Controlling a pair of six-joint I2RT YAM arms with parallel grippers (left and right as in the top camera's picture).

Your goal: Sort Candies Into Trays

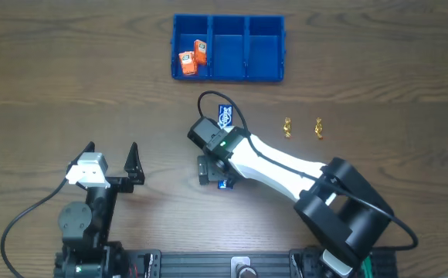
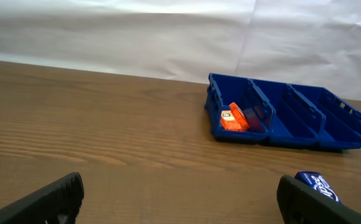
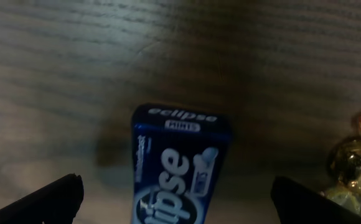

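Observation:
A blue three-compartment tray (image 1: 228, 72) (image 2: 292, 127) stands at the far side of the table, with two orange candies (image 1: 191, 59) (image 2: 233, 118) in its left compartment. One blue mint packet (image 1: 225, 116) (image 2: 314, 183) lies in front of the tray. A second blue mint packet (image 3: 179, 168) (image 1: 224, 184) lies on the wood directly under my right gripper (image 1: 212, 171) (image 3: 175, 208), which is open with a finger on either side of it and no contact visible. Two gold-wrapped candies (image 1: 287, 127) (image 1: 318, 128) lie to the right. My left gripper (image 1: 112, 158) (image 2: 180, 211) is open and empty near the front left.
Another gold-wrapped candy (image 3: 355, 168) lies close beside the packet under my right gripper. Bare wooden table (image 1: 69, 85) stretches across the left half. A white backdrop (image 2: 137, 37) stands behind the far edge of the table.

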